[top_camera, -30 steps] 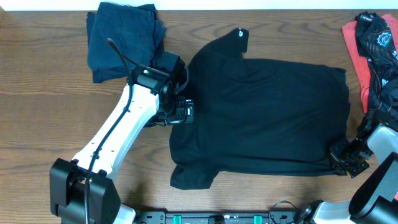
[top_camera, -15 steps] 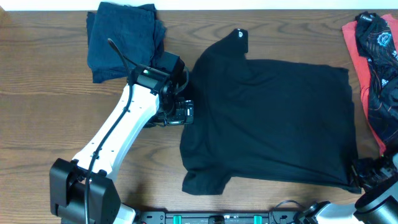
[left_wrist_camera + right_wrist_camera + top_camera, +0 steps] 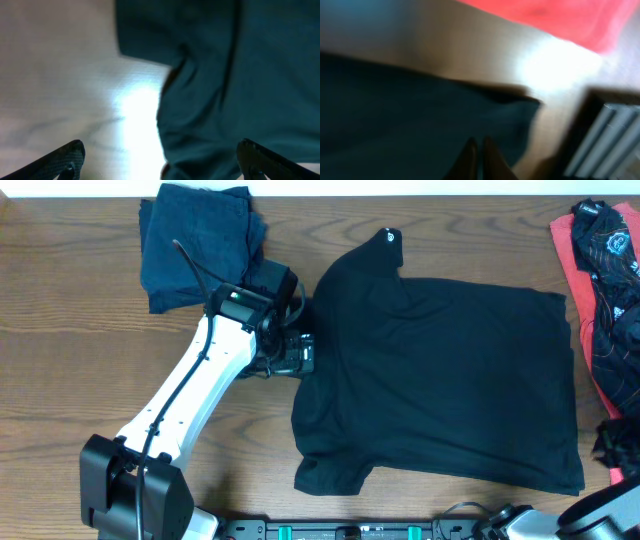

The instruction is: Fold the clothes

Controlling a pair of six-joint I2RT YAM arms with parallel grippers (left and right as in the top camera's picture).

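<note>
1. Dark wood-grain tabletop (image 3: 60, 360) carries everything. The black T-shirt (image 3: 440, 380) lies spread open near its middle. Its collar end is toward the white arm and its hem is at the opposite end. One sleeve, with a small white mark, points away from the robot's base and the other points toward it.
2. Judging by how the shirt lies, the step in hand is laying it out. It is open and mostly smooth, with shallow creases near the collar end, and no fold has been made in it yet.
3. The left gripper (image 3: 297, 355) is at the shirt's collar end, right at the edge of the fabric. Its wrist view shows the jaws wide apart and holding nothing, with the cloth's edge below and between them.
4. The right gripper (image 3: 476, 155) sits by the hem corner nearest the robot. Its wrist view is blurred, and the fingertips look close together above dark cloth. The jaws are closed and they pinch no fabric.
5. A folded navy pile (image 3: 200, 240) rests apart from the shirt, out past the collar end and the marked sleeve. A coral-red and black heap (image 3: 605, 270) lies past the hem, near the shirt; whether they touch I cannot tell.
6. The next move probably calls for each arm to take one end of the same long side, at the sleeve and at the hem corner, and carry it across the shirt. That means a thin pinch on cloth lying flat against a hard tabletop. Both arms should travel together so the fabric neither drags nor bunches.
</note>
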